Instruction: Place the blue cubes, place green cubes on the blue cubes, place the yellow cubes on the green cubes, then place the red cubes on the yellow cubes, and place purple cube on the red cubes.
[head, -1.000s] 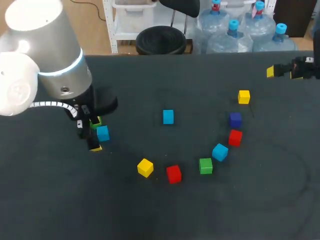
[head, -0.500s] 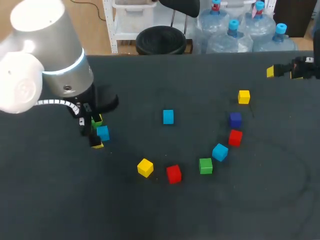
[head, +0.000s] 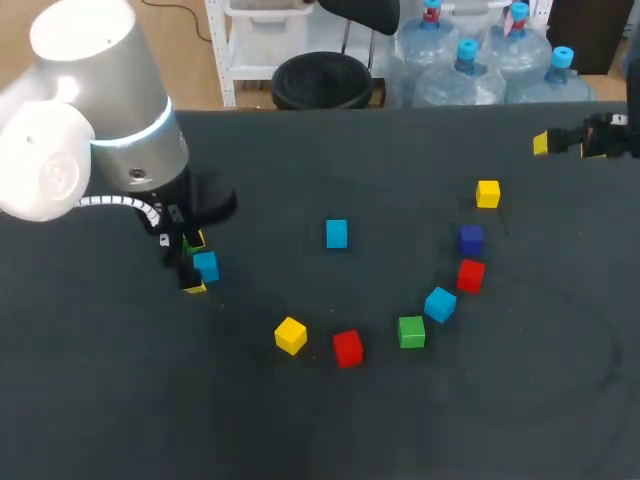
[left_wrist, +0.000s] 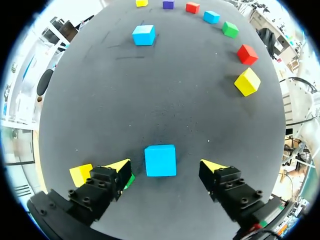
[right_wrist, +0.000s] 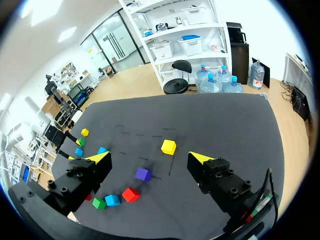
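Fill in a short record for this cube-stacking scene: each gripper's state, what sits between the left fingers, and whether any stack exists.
left gripper: open, low over the table
between its fingers: blue cube, touched by neither finger
right gripper: open, empty, over the table's far right side
stacks: none visible
scattered singly: purple cube, with a red cube next to it

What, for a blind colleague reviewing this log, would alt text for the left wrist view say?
The left gripper stands open over the dark table, a blue cube lying untouched between its yellow-tipped fingers. A yellow cube sits beside one finger; ahead lie a second blue cube and an arc of coloured cubes.
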